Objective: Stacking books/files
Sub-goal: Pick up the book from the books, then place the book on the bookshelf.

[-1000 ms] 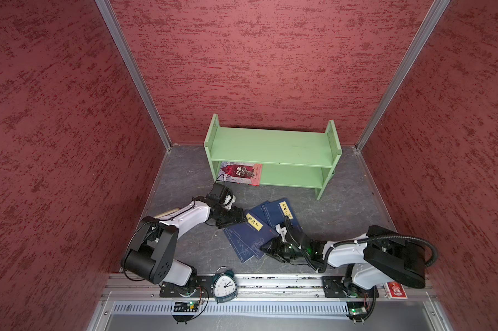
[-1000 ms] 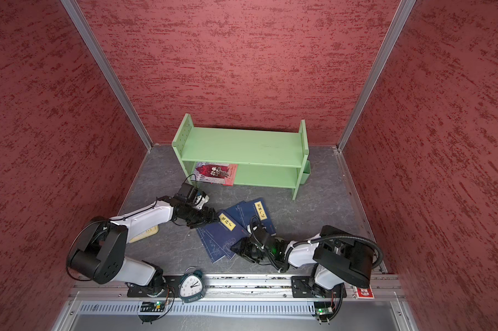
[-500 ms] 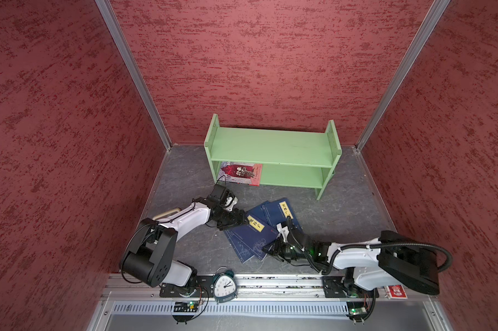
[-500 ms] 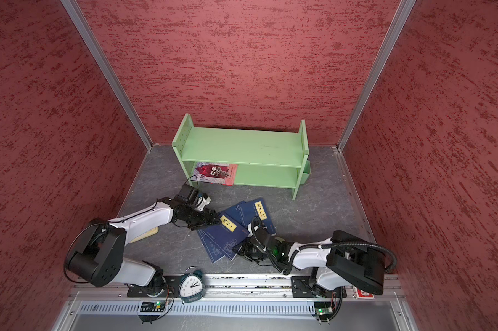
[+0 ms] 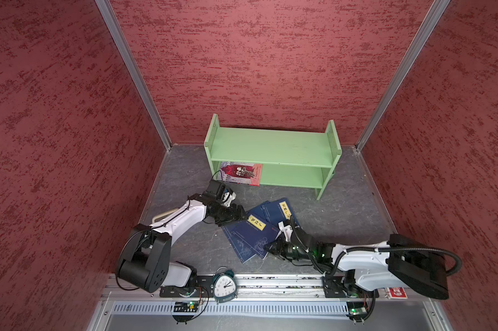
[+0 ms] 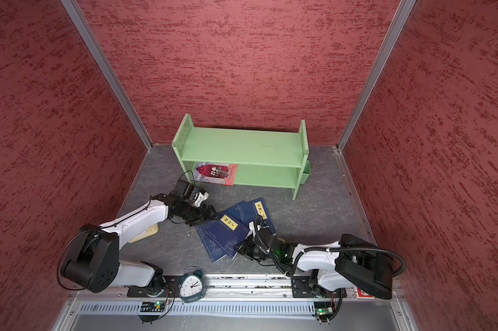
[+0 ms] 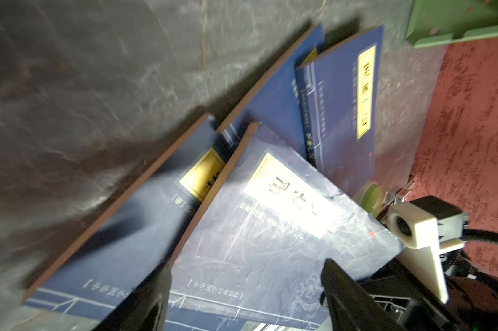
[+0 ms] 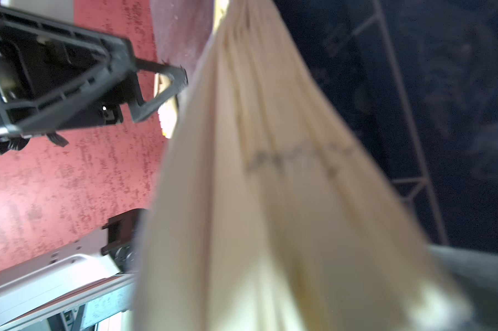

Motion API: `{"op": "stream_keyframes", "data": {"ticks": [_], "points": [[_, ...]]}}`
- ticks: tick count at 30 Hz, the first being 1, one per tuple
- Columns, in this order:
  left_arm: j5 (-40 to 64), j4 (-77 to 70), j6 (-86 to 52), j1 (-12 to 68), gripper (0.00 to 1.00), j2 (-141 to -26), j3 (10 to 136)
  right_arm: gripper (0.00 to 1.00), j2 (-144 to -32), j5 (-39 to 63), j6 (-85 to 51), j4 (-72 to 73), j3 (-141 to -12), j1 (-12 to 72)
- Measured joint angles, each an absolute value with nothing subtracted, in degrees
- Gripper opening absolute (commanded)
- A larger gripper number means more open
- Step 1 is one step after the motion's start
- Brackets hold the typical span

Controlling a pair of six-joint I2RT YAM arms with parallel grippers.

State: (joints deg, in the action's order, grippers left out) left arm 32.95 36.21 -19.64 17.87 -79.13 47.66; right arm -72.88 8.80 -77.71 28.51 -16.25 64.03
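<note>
With the navy books [image 5: 270,212] fanned at lower centre of the counter [image 5: 342,217], my right fingers [image 5: 274,248] were clenched on the top book [image 5: 249,239], at its lower edge, and my left fingers [image 7: 344,292] stood released at its upper corner; next, I judged, lift and square it onto the pile.

1. Red-and-white illustrated book [image 5: 242,172] — flat on the green shelf's [image 5: 270,146] lower board at its left end, front edge jutting past the board.
2. Four navy books with yellow title labels lie fanned and overlapping on the grey bench [image 5: 342,217] before the shelf.
3. Top navy book [image 5: 256,235]: label up, cream page edges splayed.
4. Far navy book [image 5: 283,213] overlaps a third [image 5: 263,208]; the fourth [image 5: 235,245] pokes out beneath the top one — label half covered.
</note>
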Motion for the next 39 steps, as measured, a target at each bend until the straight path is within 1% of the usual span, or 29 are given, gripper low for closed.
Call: {"op": "stream_keyframes", "data": {"ticks": [3, 9, 12, 15, 17, 21, 23, 28, 30, 34, 39], "points": [[34.35, 40.29, -17.72, 14.33, 0.83, -77.12, 52.95, 0.0, -67.07, 8.84, -76.01, 24.91, -16.27, 64.03], [37.36, 48.03, -14.35, 10.07, 0.83, -72.75, 58.7, 0.0, -53.43, 9.76, -71.79, 12.64, -18.09, 64.01], [39.59, 50.57, -14.26, 6.68, 0.83, -71.31, 61.87, 0.0, -48.42, 10.7, -68.77, 3.9, -22.2, 63.92], [41.82, 52.12, -14.02, 3.46, 0.83, -69.67, 66.28, 0.0, -46.96, 11.86, -65.06, -3.33, -28.73, 63.51], [42.83, 52.71, -13.47, 2.33, 0.83, -68.51, 69.76, 0.0, -48.01, 13.21, -62.46, -6.87, -33.91, 62.96], [45.84, 53.17, -13.21, -0.64, 0.83, -66.37, 76.71, 0.0, -54.17, 16.49, -57.19, -12.34, -45.63, 60.4], [48.36, 52.77, -14.24, -3.88, 0.83, -65.8, 79.24, 0.0, -57.52, 18.31, -54.92, -13.63, -50.39, 58.54], [56.01, 48.12, -20.69, -15.33, 0.83, -65.01, 81.58, 0.0, -65.54, 23.94, -49.76, -18.57, -62.72, 52.25], [57.6, 46.44, -22.31, -18.09, 0.83, -64.97, 82.56, 0.0, -68.73, 26.2, -47.55, -20.64, -67.9, 49.54], [59.35, 42.96, -24.88, -19.03, 0.83, -64.82, 84.93, 0.0, -75.59, 29.58, -42.72, -24.56, -78.04, 44.84], [61.56, 35.79, -30.11, -18.9, 0.84, -63.94, 83.35, 0.0, -85.45, 33.91, -36.47, -30.41, -90.21, 39.77]]}}
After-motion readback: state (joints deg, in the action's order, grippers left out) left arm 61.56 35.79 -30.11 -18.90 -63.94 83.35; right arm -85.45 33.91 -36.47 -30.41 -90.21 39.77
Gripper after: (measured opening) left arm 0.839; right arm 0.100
